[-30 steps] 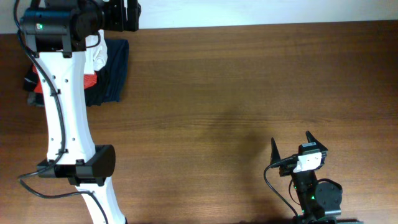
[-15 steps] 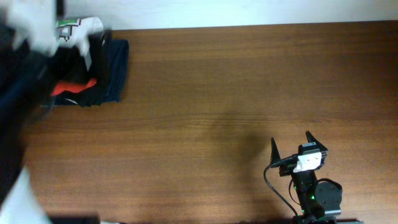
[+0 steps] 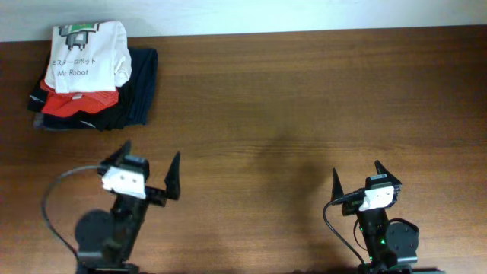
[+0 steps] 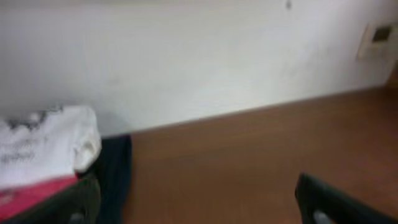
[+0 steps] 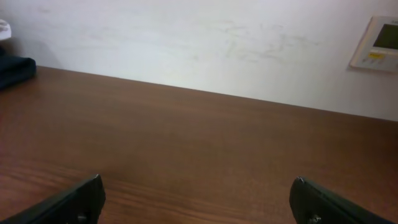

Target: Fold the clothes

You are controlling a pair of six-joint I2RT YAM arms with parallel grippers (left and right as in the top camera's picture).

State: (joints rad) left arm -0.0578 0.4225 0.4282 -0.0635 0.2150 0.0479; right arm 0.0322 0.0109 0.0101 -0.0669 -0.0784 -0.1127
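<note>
left pincer (image 3: 150,157) released and empty; the white T-shirt (image 3: 80,53) lies ahead and to its left, folded atop a red shirt (image 3: 72,103) and dark garments (image 3: 141,84), long axis roughly away from the arms. right pincer (image 3: 356,173), also released, is much farther from the T-shirt. Wood tabletop (image 3: 289,99) stretches right of the T-shirt, white wall (image 5: 186,43) just behind it.

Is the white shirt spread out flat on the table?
No, the white shirt sits folded on top of the red shirt and dark clothes.
</note>
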